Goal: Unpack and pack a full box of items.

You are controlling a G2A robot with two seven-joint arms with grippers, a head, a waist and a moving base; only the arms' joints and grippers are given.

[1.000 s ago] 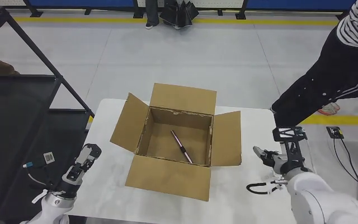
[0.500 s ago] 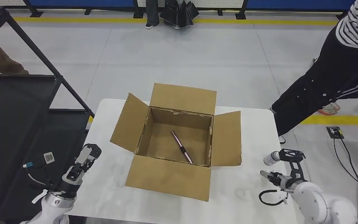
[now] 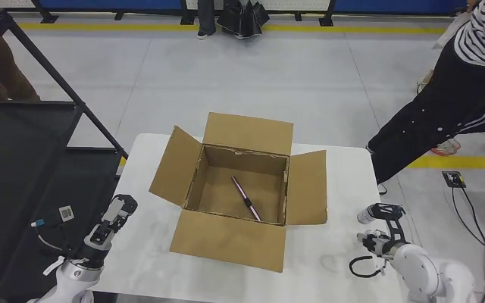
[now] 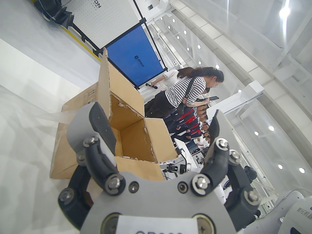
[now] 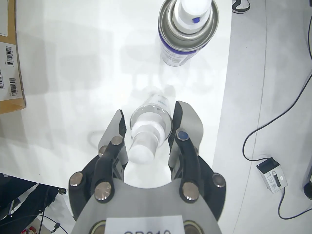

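Saw cardboard box (image 3: 227,241) open on table (image 3: 151,227), pen (image 3: 245,198) lying inside. Noted right gripper (image 5: 148,113) straddling small clear spray bottle (image 5: 151,120) standing near table's right edge, fingers (image 5: 181,118) parted, slight gap one side. Spotted aerosol can (image 5: 187,25) just beyond. Found left gripper (image 4: 156,122) fingers spread wide.

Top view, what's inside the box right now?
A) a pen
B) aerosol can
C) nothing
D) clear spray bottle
A: a single pen lies diagonally on the floor of the open box, while the aerosol can and the clear bottle stand outside it on the table.
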